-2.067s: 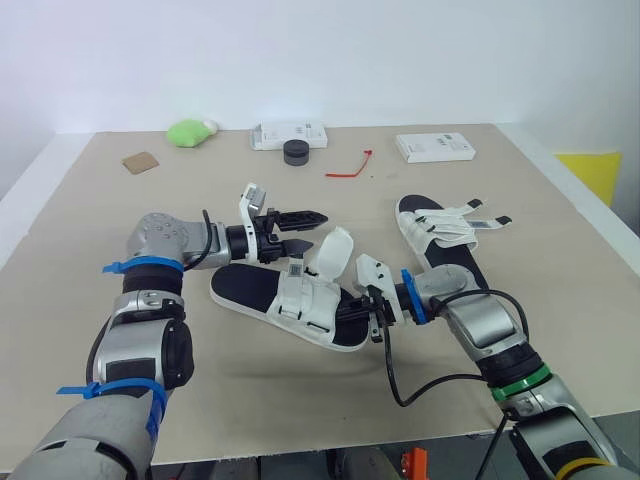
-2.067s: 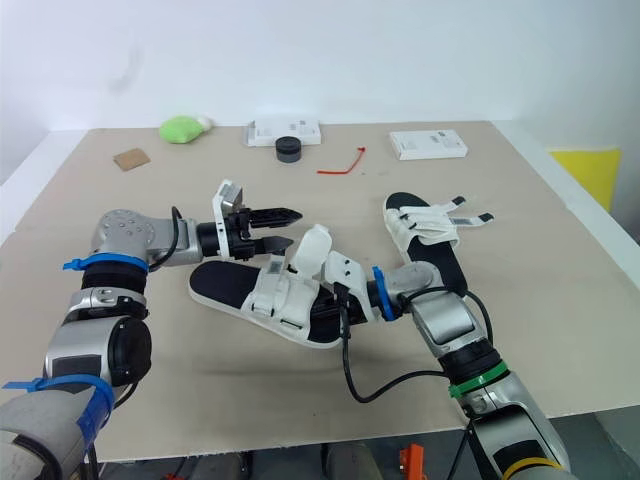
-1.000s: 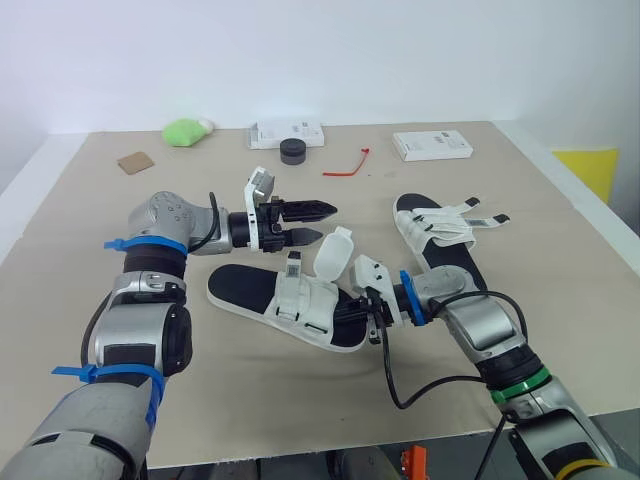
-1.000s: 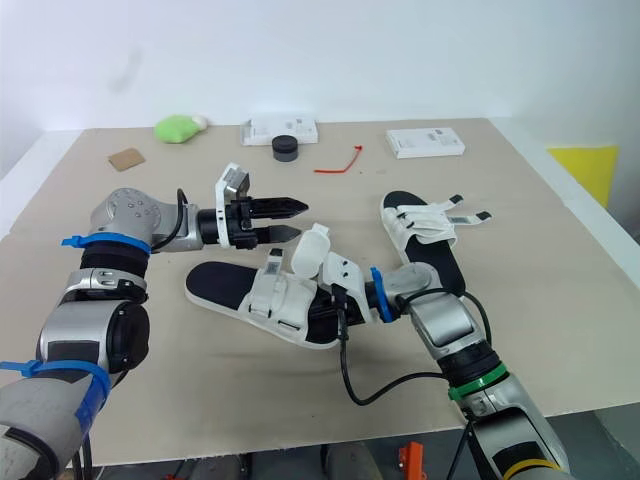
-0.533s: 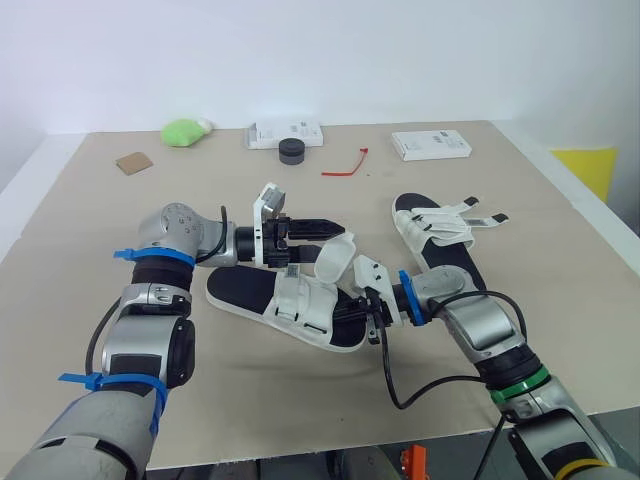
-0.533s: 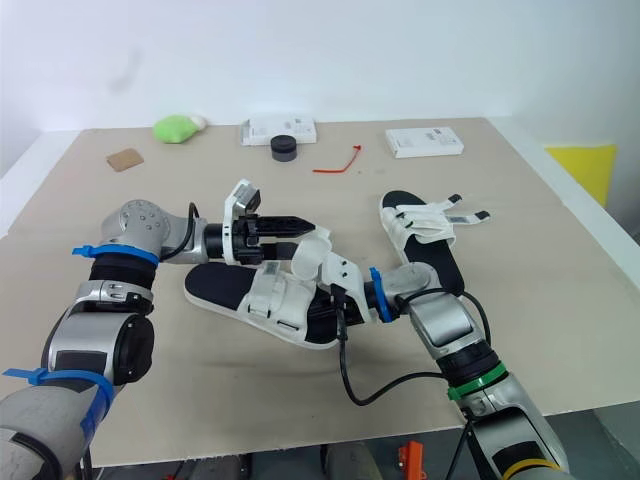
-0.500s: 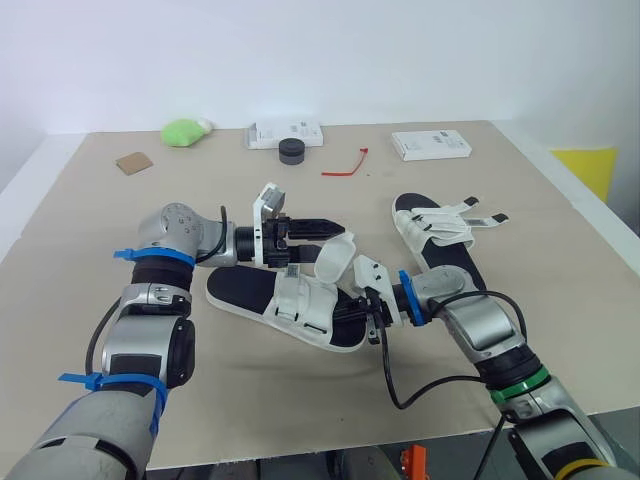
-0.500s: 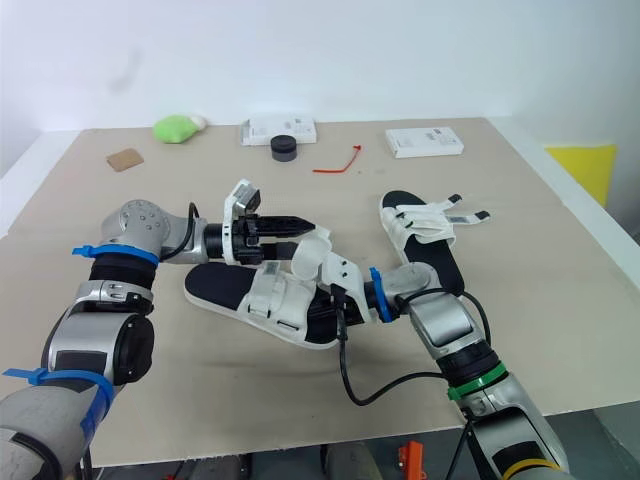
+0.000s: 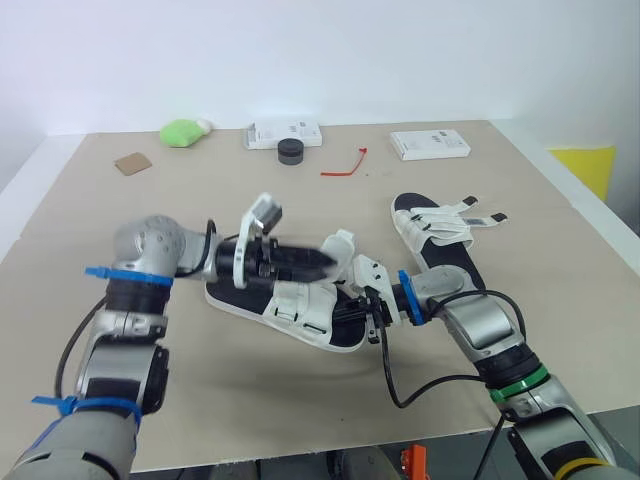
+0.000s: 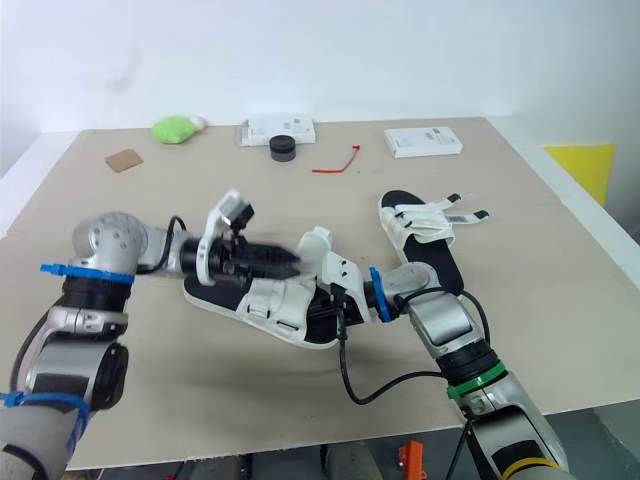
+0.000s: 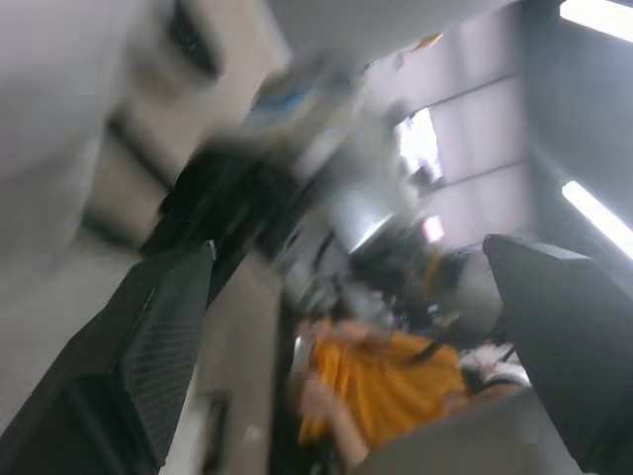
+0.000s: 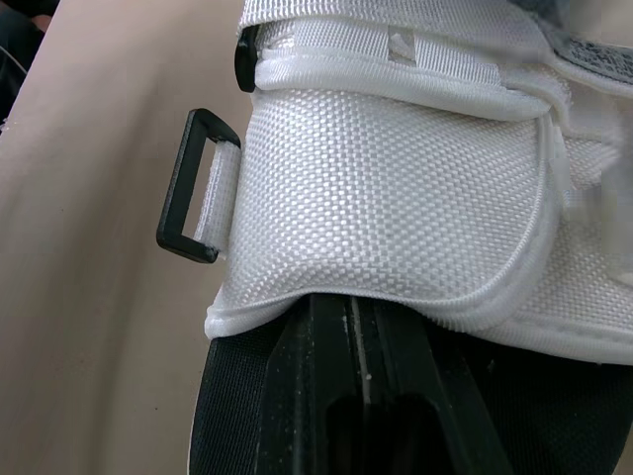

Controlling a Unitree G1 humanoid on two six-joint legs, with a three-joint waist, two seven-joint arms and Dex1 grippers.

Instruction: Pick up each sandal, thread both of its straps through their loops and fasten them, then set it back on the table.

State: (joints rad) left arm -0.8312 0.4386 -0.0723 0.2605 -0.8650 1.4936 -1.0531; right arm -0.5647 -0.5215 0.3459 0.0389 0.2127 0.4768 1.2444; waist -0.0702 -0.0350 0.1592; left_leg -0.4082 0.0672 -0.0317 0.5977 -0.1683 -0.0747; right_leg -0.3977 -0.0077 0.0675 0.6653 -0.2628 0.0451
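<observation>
— From the head cameras, where's the sandal it's working on?
— The near sandal (image 9: pixel 290 300) lies flat on the table (image 9: pixel 120 220), right in front of the robot. Its white straps (image 9: pixel 300 305) are loose and one flap is sticking up. The left gripper (image 9: pixel 325 262) hovers just over those straps. The right gripper (image 9: pixel 360 308) is at the sandal's right end, touching it. The other sandal (image 9: pixel 440 240) lies apart to the right. Along the far edge I see a green lump (image 9: pixel 183 131), a white box (image 9: pixel 285 134), a second box (image 9: pixel 430 144), a black puck (image 9: pixel 291 150), a red tie (image 9: pixel 345 165) and a brown card (image 9: pixel 132 163).
— And the left wrist camera?
— Its two fingers (image 11: pixel 138 366) stand wide apart with nothing between them, so it's released. Past them there's a person in an orange top (image 11: pixel 381 391).
— The right wrist one?
— There the fingers (image 12: pixel 316 396) lie pressed together on the sandal's black sole (image 12: pixel 232 406), with their tips tucked under a white woven strap (image 12: pixel 396 198). A black plastic loop (image 12: pixel 193 188) hangs off that strap's side, over bare table. Whether they pinch anything, I can't tell.
</observation>
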